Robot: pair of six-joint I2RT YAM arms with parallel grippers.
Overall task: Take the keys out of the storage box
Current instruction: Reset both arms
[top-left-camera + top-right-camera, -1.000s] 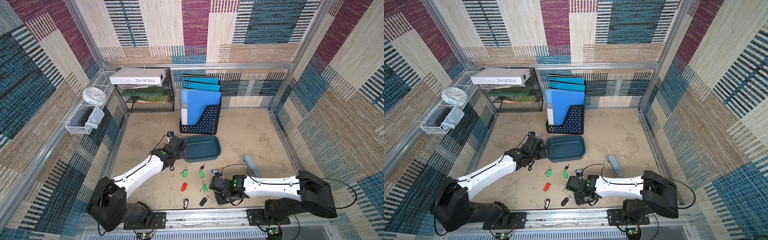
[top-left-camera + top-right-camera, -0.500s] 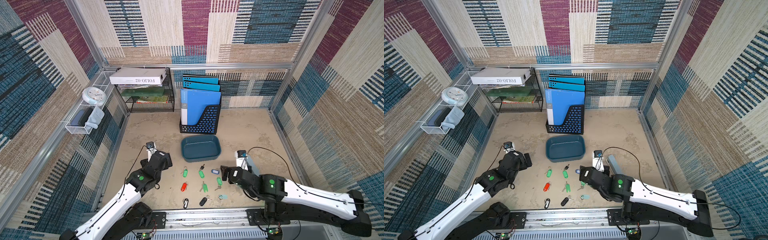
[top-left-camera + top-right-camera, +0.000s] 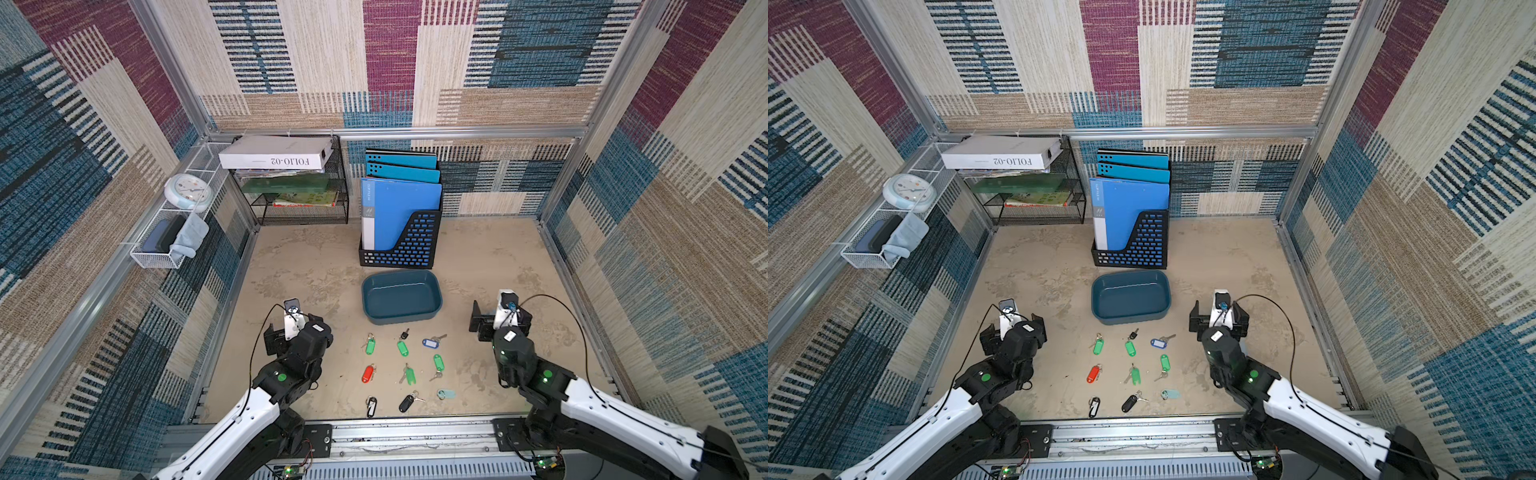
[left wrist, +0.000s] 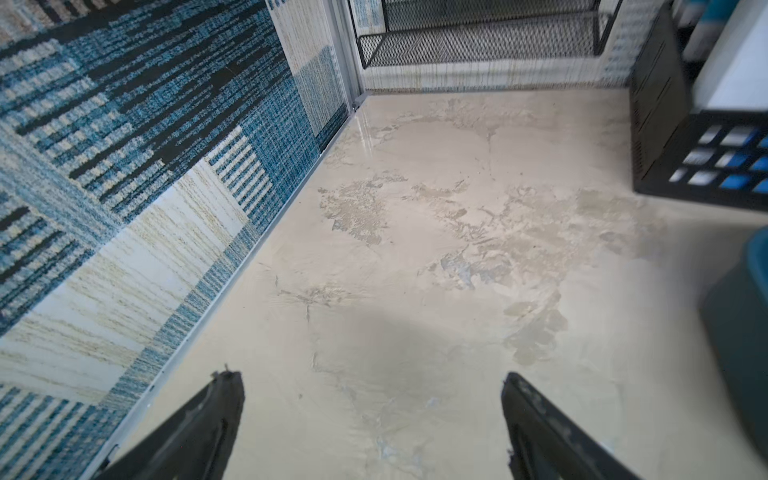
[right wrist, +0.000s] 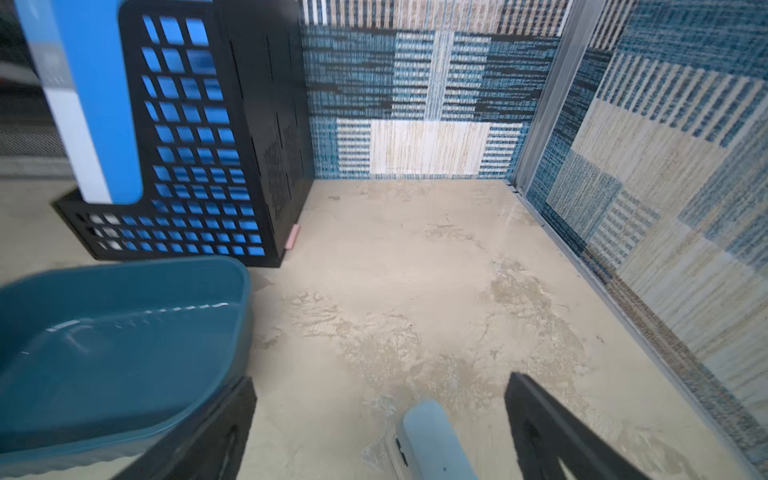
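The dark teal storage box (image 3: 400, 319) (image 3: 1130, 319) sits mid-table with nothing showing inside it. Several keys with green (image 3: 370, 346), red (image 3: 367, 374), blue (image 3: 430, 343), black (image 3: 406, 402) and pale blue (image 3: 446, 393) tags lie on the table in front of it, in both top views. My left gripper (image 3: 291, 329) (image 4: 370, 380) is open over bare table, left of the keys. My right gripper (image 3: 500, 316) (image 5: 381, 380) is open to the right of the box (image 5: 104, 332), holding nothing.
A black file holder with blue folders (image 3: 399, 232) stands just behind the box. A black mesh rack (image 3: 299, 199) fills the back left corner. A pale grey-blue oblong object (image 5: 432, 440) lies on the table under my right gripper, well below its fingers. Patterned walls close in both sides.
Both arms have drawn back from the middle to either side. The right gripper opened and left a pale blue-tagged key at the front of the table. The left gripper came away from the box.
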